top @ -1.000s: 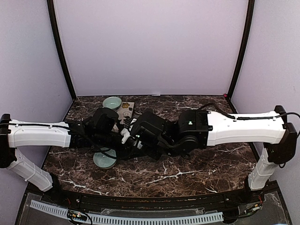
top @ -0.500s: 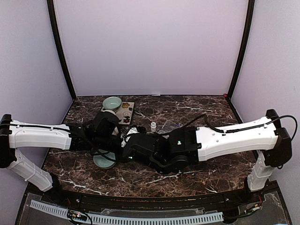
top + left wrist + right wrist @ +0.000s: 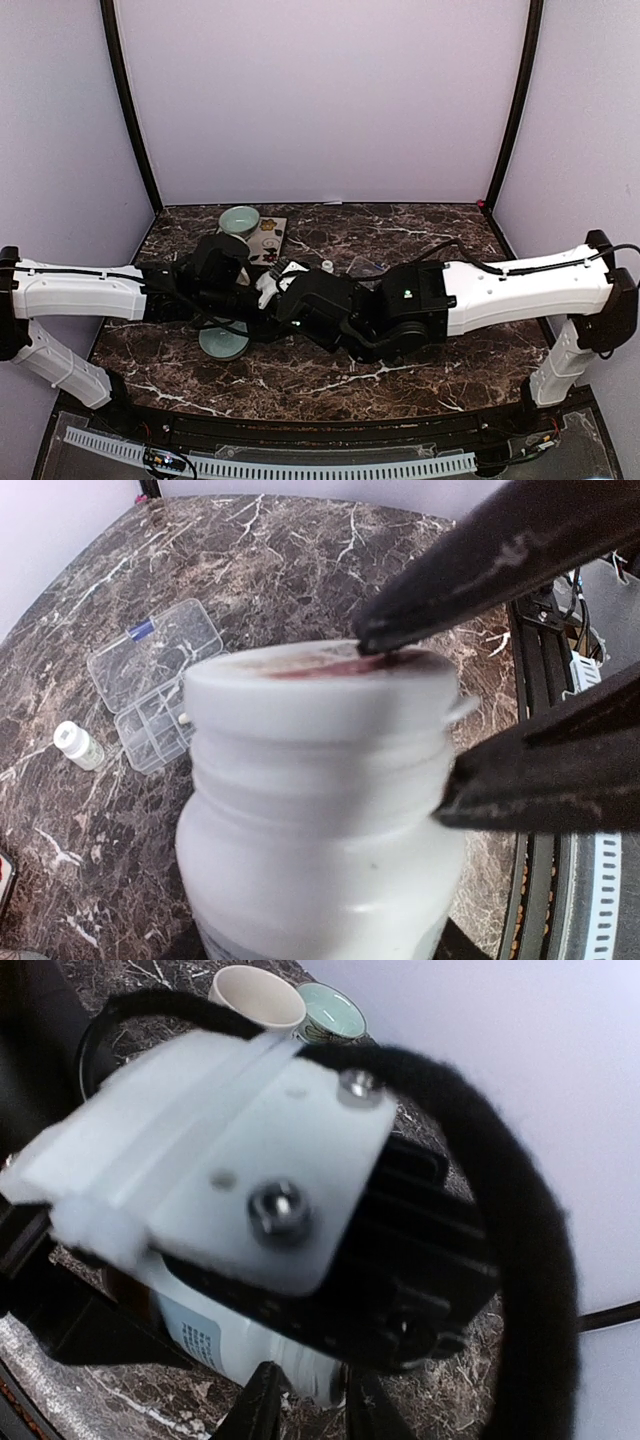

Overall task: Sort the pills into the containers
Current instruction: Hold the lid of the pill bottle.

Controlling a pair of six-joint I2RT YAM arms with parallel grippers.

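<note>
My left gripper (image 3: 250, 290) is shut on a big white pill bottle (image 3: 320, 820) and holds it above the table. The bottle's top end shows a red-brown surface. My right gripper (image 3: 410, 715) reaches in from the right. Its two black fingers (image 3: 480, 570) bracket the bottle's top end and touch its rim. In the right wrist view the bottle (image 3: 230, 1345) lies under the left gripper's white mount, with my fingertips (image 3: 262, 1400) on either side of its end. The clear organiser box (image 3: 155, 685) lies open on the marble, and it also shows in the top view (image 3: 366, 267).
A small white-capped bottle (image 3: 78, 745) stands beside the organiser. One pale green bowl (image 3: 240, 218) sits at the back left, another (image 3: 222, 343) under the left arm. A flat card with a flower pattern (image 3: 270, 238) lies by the far bowl. A cream cup (image 3: 255, 995) stands near it.
My right arm dipped toward the near side half a second ago and has come back up to the bottle's top. The left gripper has kept the bottle almost still.
</note>
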